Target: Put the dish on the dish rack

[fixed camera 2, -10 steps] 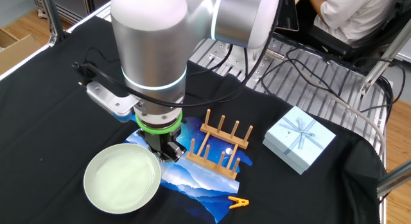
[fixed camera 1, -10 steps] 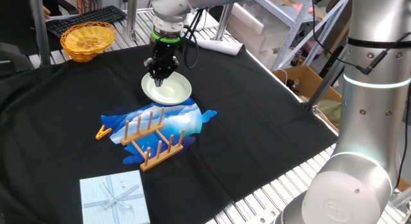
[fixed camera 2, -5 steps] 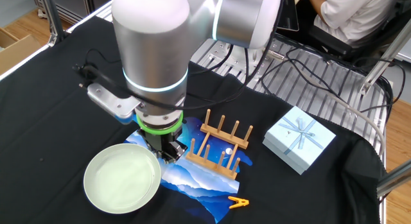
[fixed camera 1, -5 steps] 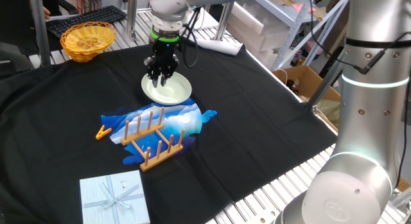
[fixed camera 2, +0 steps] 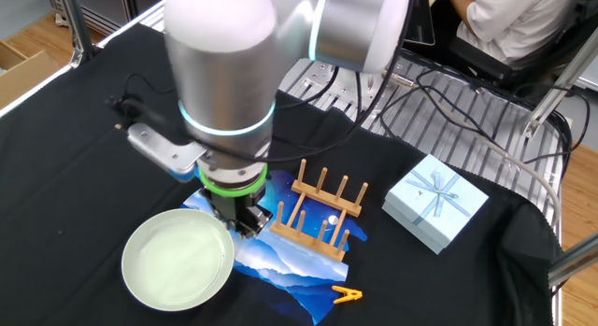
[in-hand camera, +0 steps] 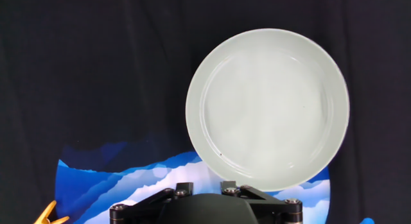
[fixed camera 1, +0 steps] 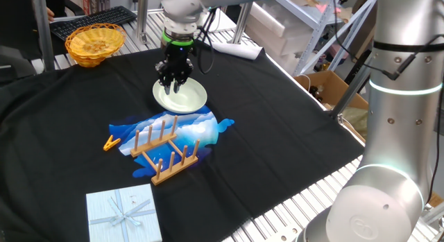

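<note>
Pale green, the dish [fixed camera 1: 180,96] lies flat beyond the dish rack [fixed camera 1: 165,153]; my gripper [fixed camera 1: 173,85] has spread its jaws partly over the rim. From the other side, nothing is lifted. My hand camera confirms it: grasp still pending.

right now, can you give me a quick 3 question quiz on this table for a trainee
1. True or false: the dish already stands between the pegs of the dish rack.
2. Multiple choice: what lies under the dish rack? A) a blue and white printed cloth B) the yellow wicker basket C) the pale blue gift box
3. Fill in: the small orange thing on the black cloth beside the rack is a ____.

Key
1. False: the dish lies flat on the table, apart from the rack, with the gripper just above its rim.
2. A
3. clothespin
</note>
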### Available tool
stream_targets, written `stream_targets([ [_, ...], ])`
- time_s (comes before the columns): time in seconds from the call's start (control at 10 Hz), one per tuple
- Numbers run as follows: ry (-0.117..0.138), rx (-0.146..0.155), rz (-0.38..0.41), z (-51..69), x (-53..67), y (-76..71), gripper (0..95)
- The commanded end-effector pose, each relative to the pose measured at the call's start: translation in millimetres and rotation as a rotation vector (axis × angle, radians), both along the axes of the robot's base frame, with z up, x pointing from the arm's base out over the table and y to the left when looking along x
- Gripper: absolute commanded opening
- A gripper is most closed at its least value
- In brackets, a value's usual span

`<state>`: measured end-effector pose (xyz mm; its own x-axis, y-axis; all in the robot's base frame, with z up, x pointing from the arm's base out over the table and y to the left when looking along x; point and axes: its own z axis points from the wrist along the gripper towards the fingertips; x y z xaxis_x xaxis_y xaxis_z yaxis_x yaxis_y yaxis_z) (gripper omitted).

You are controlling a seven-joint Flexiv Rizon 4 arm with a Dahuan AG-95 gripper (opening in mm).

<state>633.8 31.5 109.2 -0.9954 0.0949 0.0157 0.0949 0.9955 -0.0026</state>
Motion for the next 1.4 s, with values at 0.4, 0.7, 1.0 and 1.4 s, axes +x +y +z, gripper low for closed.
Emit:
stream_targets([
  [0.4,-0.015,0.002,0.039,-0.3,1.0,0.0,19.0],
  [0.7,-0.042,-0.007,0.01,-6.0,9.4,3.4,19.0],
  [1.0,-0.047,-0.016,0.01,-15.6,24.9,8.2,19.0],
  [1.4,-0.074,-0.079,0.01,-32.0,40.9,12.5,19.0],
])
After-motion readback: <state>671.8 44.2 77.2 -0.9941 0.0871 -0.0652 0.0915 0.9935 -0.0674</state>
